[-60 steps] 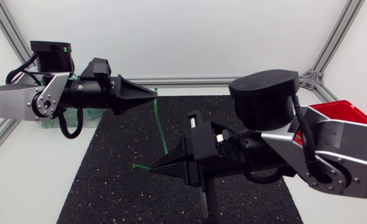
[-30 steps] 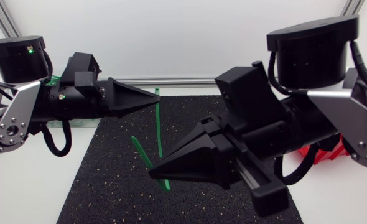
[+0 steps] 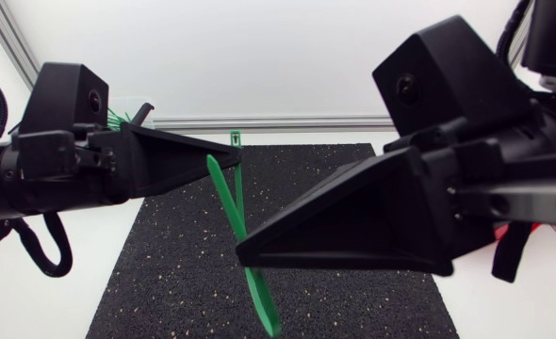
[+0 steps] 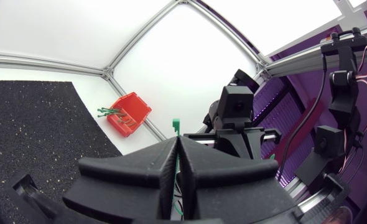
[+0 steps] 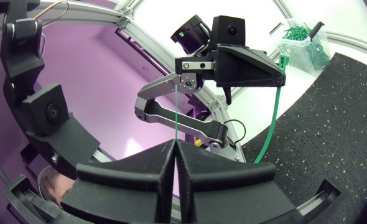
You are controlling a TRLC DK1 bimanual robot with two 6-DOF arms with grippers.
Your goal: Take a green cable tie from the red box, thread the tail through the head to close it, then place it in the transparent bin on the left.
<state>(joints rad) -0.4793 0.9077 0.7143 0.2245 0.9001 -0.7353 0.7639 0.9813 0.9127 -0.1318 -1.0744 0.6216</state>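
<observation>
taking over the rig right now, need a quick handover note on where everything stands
Left gripper: shut on the green cable tie just below its head.
Right gripper: shut on the same tie near its tail.
Red box: ahead of the left gripper, in its wrist view.
Transparent bin: beyond the left gripper, in the right wrist view.
Done: tie taken out, held between both arms.
Left: thread tail through head, then drop it in the bin.

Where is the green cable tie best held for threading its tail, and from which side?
Grip the green cable tie just behind its tail end, jaws on the broad faces, coming from the right. The strap is thin and bendy, and its head sits at the left gripper, so a short free tail likely aims better.
</observation>
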